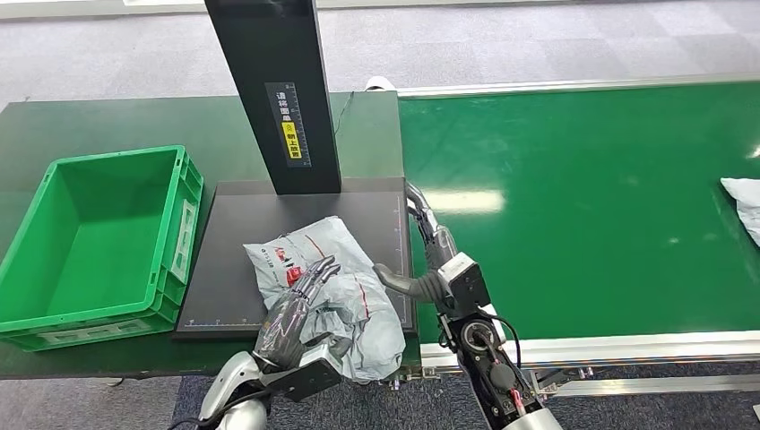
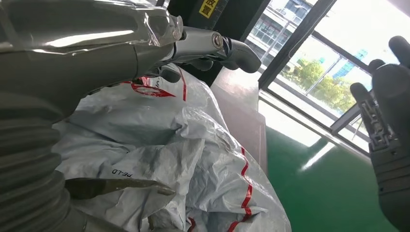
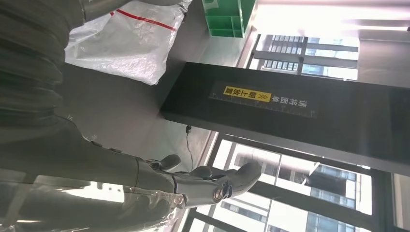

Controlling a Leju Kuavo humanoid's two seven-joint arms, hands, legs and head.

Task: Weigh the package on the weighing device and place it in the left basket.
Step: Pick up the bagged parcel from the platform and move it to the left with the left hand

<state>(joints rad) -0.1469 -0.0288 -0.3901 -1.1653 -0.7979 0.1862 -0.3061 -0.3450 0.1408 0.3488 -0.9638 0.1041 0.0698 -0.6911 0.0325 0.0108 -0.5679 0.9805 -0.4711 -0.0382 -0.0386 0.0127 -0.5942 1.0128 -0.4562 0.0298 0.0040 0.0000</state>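
Your head view is evenly and brightly lit from overhead. On the glossy green conveyor belt (image 1: 582, 197), just right of the tall black scanner column (image 1: 273, 90), you get a pale rectangular glare patch and softer streaks further right. Shadows are soft; the column's foot darkens the matte black weighing plate (image 1: 233, 233) only slightly. Focus is sharp throughout, with no obvious bending at the edges.

Your left wrist view is strongly backlit: the windows (image 2: 329, 72) beyond the column blow out to white, and the crinkled grey plastic package (image 2: 183, 159) carries small highlights. The near silver arm cover (image 2: 72, 43) is blurred and shows bright streaks.

Your right wrist view is likewise backlit, the column a near silhouette.
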